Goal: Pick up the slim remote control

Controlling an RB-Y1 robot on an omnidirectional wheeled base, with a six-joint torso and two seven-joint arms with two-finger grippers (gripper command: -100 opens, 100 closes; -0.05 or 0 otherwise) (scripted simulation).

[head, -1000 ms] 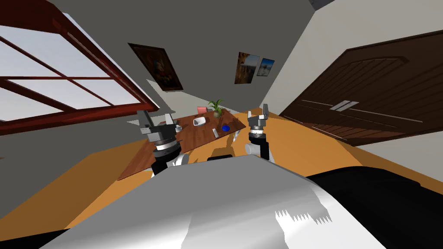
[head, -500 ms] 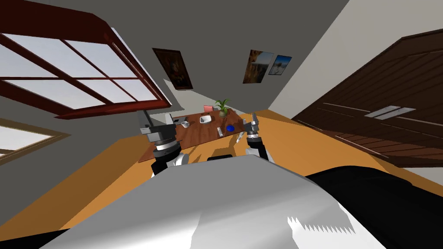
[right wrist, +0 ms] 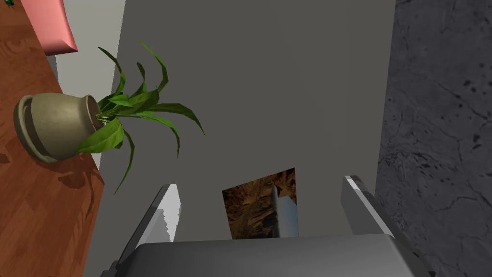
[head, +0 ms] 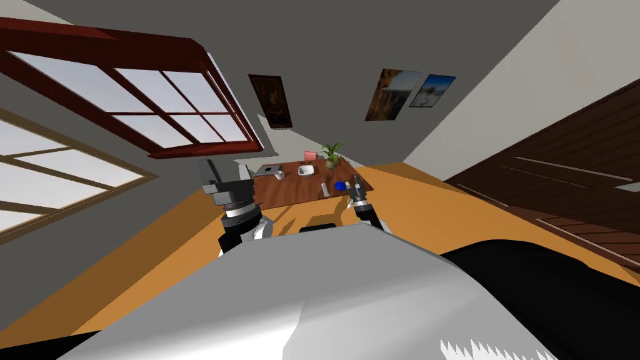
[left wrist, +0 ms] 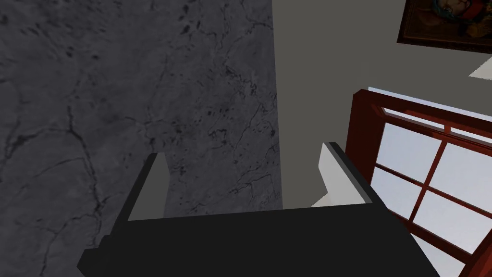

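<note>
Brown wooden surface (head: 294, 192) stands across the orange floor (head: 156, 250), below the window side of the room. Slim remote control (head: 325, 189): grey, lying flat towards the near edge of the surface, just beside a blue object (head: 340, 185). Farther back on the surface: white container (head: 306, 170), small white cup (head: 280, 175), potted plant (head: 330, 156), pink item (head: 310, 155). Right gripper (head: 356, 185): positioned at the near right corner of the surface, close to the blue object and apart from the remote; fingers spread wide, nothing between them. Left gripper (head: 226, 174): raised off the left end of the surface; fingers likewise wide apart and empty.
</note>
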